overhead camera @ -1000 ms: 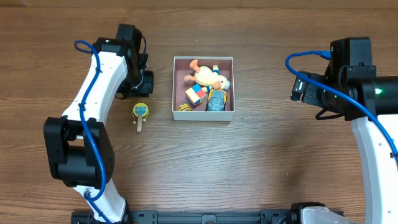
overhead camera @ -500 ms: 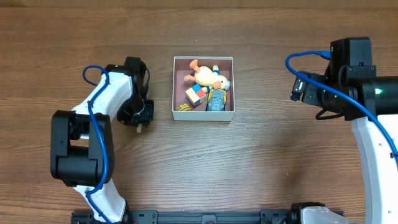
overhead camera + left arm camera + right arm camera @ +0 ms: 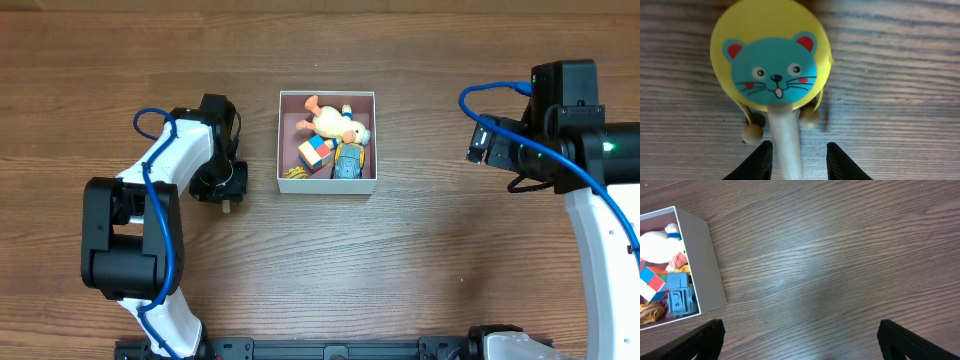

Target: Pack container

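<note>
While the left hand (image 3: 800, 161) hangs low over the surface (image 3: 900, 100), its fingers (image 3: 763, 162) sit slightly spread either side of the wooden stick (image 3: 786, 145) of a yellow cat-face rattle (image 3: 771, 55). There's a gap on one side, so no pinch. All that's just left of the box (image 3: 327, 187), which holds a plush duck (image 3: 330, 122), a colored cube (image 3: 316, 152) and a blue toy (image 3: 348, 160). The right hand (image 3: 800, 342) is spread wide, well right of the box.
</note>
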### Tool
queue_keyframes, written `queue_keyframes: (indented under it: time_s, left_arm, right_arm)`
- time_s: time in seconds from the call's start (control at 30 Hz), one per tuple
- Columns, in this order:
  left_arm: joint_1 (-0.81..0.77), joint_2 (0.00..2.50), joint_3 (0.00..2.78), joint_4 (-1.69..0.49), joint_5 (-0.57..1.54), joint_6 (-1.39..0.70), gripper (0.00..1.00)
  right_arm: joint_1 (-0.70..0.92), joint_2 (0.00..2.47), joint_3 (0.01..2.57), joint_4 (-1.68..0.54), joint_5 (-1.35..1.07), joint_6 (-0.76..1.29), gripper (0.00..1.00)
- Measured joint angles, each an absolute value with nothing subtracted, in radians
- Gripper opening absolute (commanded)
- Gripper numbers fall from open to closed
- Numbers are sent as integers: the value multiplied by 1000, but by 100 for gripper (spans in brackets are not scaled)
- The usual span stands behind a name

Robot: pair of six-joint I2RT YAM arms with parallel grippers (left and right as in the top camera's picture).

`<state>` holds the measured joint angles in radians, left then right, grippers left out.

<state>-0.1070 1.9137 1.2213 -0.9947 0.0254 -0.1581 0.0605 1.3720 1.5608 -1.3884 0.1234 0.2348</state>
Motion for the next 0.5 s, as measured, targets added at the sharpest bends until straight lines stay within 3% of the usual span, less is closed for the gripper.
queue_keyframes:
  time_s: [0.5]
  left_arm:
    - [-107,1914,1221,-987,25,-185,35]
  right_arm:
    - [60,1372,1561,-1388,123,234,100]
